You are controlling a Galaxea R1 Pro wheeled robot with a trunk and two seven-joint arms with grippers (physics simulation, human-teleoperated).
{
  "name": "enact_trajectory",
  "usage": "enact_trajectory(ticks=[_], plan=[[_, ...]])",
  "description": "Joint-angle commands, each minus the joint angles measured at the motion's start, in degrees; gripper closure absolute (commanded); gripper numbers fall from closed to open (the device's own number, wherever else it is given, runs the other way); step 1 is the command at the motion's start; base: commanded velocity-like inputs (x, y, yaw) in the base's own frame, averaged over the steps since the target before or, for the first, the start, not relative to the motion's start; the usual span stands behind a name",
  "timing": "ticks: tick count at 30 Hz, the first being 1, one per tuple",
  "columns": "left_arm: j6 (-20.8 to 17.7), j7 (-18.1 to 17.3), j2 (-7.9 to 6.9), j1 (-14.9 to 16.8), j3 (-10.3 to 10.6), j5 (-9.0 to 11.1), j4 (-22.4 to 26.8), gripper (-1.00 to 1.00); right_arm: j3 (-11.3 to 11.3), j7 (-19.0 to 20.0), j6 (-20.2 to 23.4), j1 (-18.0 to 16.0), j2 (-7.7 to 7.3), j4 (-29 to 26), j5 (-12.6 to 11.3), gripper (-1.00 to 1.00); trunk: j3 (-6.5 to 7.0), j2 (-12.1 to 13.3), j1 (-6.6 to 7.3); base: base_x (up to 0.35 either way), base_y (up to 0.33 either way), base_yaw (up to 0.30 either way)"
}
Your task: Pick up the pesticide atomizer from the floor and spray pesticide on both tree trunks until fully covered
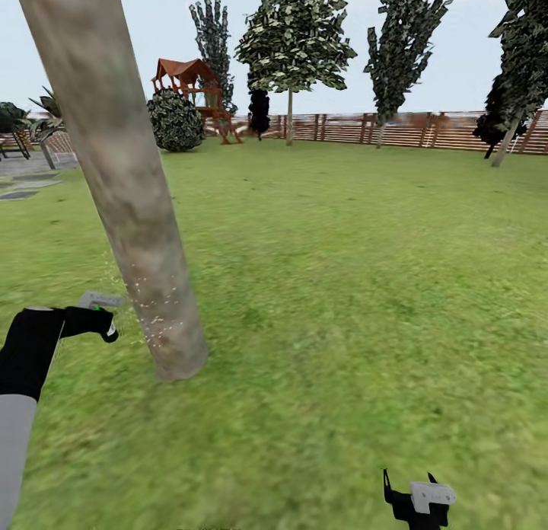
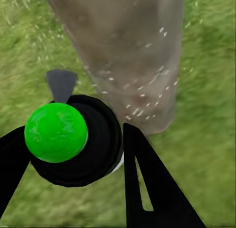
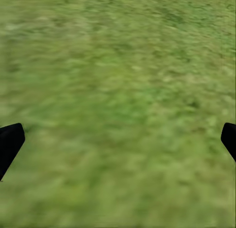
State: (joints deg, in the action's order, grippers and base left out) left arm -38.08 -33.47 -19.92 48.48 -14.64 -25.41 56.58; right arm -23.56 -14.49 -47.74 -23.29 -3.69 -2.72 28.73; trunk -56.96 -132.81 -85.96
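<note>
Pesticide atomizer [image 2: 73, 139] clamped between the two black fingers [image 2: 147, 184] of the left gripper [image 1: 97, 317], seen from above in the left wrist view as a dark round top with a bright green dot in the middle, not red. Grey flat nozzle part [image 2: 61, 84] pointing toward the tree trunk [image 1: 122, 180]. In the head view, light-grey part of the gripper, low at the left, just beside the trunk's lower part but apart from it. Fine pale specks scattered over the trunk's lower bark [image 2: 142, 102] and in the air between gripper and trunk.

Trunk thick, mottled grey-brown, leaning in the head view, narrowing towards the grass [image 1: 320, 286]. Left arm [image 1: 23, 378] black at the wrist, grey lower down, coming in from the lower left edge.

Right gripper [image 1: 417, 499] low at the right, well apart from the trunk, fingers spread wide with only grass between them in the right wrist view, holding nothing.

Broad open lawn ahead and to the right. Far off, a brown slatted fence [image 1: 426, 130], several trees [image 1: 293, 43], a round dark shrub [image 1: 175, 120], a wooden play tower [image 1: 190, 84], and paving stones [image 1: 23, 187] at the left edge.
</note>
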Motion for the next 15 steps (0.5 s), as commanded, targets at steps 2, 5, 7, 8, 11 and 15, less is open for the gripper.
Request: enact_trajectory(ticks=[2,5,7,8,11,15], plan=[[0.07,-0.01,-0.08,-0.09,0.04,-0.03,0.00,1.00,0.01,-0.01,-0.02,0.00,0.00,0.00,0.01,-1.00,0.00,0.00,0.00,0.000,0.000,0.266],[-0.20,0.50,-0.18,-0.13,-0.34,-0.20,-0.13,1.00,0.01,-0.01,-0.06,0.00,0.00,-0.04,-0.05,-1.00,0.00,0.00,0.00,0.108,-0.068,0.163],[-0.15,0.56,-0.20,-0.13,-0.33,-0.22,-0.14,1.00,0.01,-0.01,-0.07,0.00,-0.03,-0.07,-0.07,-1.00,0.00,0.00,0.00,0.217,-0.145,0.033],[-0.07,0.58,-0.20,-0.14,-0.32,-0.24,-0.15,1.00,0.01,-0.01,-0.07,0.00,-0.06,-0.08,-0.07,-1.00,0.00,0.00,0.00,0.232,-0.157,0.013],[0.01,0.81,-0.21,-0.15,-0.30,-0.26,-0.76,1.00,0.01,-0.01,-0.07,0.00,-0.08,-0.08,-0.06,-1.00,0.00,0.00,0.00,0.240,-0.163,0.003],[0.02,3.15,-0.13,-0.20,-0.03,-0.25,-1.12,1.00,0.01,-0.01,-0.07,0.00,-0.09,-0.09,-0.08,-1.00,0.00,0.00,0.00,0.211,-0.199,0.000]])
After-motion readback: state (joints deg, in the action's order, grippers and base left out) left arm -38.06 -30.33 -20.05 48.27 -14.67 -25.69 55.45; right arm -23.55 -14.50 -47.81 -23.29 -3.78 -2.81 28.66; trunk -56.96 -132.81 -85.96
